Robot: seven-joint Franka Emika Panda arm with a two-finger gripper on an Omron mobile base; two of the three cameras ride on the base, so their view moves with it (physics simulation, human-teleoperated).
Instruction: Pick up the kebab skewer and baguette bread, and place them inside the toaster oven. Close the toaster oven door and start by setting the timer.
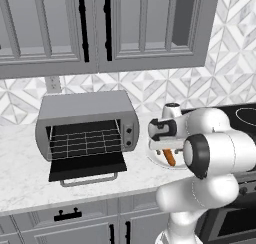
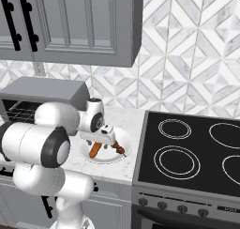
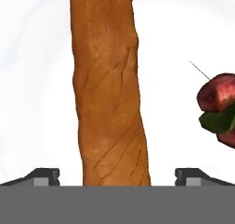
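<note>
Bread, 1 loaf, lies on 1 white plate just right of the toaster oven, with 1 kebab skewer beside it on that plate. Gripper hangs just above the plate, its 2 fingertips spread wide to either side of the loaf, clamping nothing. Oven door hangs fully open, showing 1 wire rack.

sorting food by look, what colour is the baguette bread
Orange-brown, with darker cracks; the baguette bread shows best in the hand view.
</note>
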